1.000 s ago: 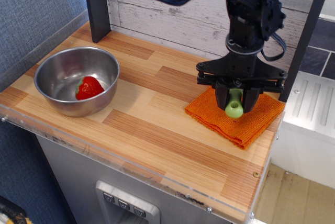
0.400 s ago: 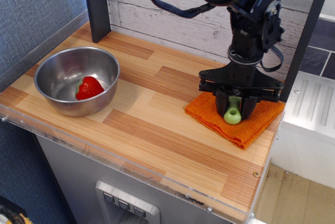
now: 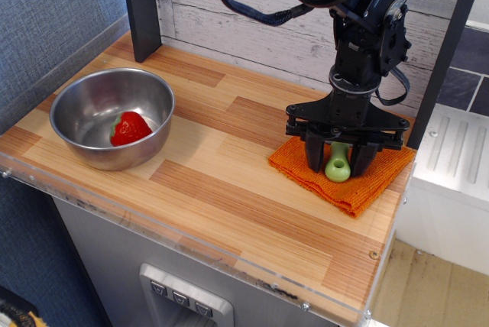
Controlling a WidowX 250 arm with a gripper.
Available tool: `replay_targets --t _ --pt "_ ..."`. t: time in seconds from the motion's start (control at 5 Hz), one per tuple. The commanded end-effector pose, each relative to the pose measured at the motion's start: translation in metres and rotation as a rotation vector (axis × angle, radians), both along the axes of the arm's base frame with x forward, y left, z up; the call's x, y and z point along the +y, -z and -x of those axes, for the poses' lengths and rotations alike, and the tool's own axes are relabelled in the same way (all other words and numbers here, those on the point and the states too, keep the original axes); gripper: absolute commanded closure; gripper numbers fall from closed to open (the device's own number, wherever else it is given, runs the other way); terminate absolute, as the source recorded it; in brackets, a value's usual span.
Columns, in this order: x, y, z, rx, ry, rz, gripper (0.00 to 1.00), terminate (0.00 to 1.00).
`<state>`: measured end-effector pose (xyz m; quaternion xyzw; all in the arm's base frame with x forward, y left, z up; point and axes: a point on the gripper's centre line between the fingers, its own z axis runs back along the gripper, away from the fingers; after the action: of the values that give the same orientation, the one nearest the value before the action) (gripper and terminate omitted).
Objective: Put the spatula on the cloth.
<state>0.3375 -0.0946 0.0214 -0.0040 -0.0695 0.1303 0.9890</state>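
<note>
Right under the claw (image 3: 337, 160) the orange cloth (image 3: 367, 182) is seen, lying flat near one end of the wooden table (image 3: 229, 166). The claw is pointed straight down, and its two black fingers (image 3: 315, 155) are set apart, one on each side of a green handle. That handle belongs to the spatula (image 3: 338, 163), and only its thick light-green end with the round hole can be seen between the fingers. The grey blade is hidden behind the claw. The tips of the fingers are down at the cloth, and the green handle looks to be resting on the cloth too. The handle is not squeezed by the fingers but just sits loose between them, because the claw has been opened wider. The claw is hung from a big black arm (image 3: 367, 29), and a black cable (image 3: 252, 6) is looped up from it. Far off to one side of the claw, well apart from the cloth, a shiny steel bowl (image 3: 92, 109) is set on the table. A red strawberry (image 3: 130, 127) is lying inside the bowl. Behind the claw a wall of pale wooden boards (image 3: 244, 21) is seen, with a dark post (image 3: 141, 10) stood at the back of the table.
</note>
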Motion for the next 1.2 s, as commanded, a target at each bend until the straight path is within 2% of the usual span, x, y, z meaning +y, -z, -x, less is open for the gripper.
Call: replay_targets --t 0.0,0.2,0.4,0.6,0.8,1.0 --pt "0.009 -0.024 0.000 -0.047 -0.034 0.025 0.00 0.00" --pt "0.017 -0.042 0.004 -0.075 -0.048 0.039 0.00 0.00" --pt "0.020 -0.069 0.005 -0.142 -0.047 0.058 0.00 0.00" --pt "0.021 -0.091 0.012 -0.185 -0.038 0.086 0.00 0.00" --pt "0.032 -0.110 0.029 -0.229 -0.077 0.078 0.00 0.00" --pt "0.032 -0.110 0.029 -0.229 -0.077 0.078 0.00 0.00"
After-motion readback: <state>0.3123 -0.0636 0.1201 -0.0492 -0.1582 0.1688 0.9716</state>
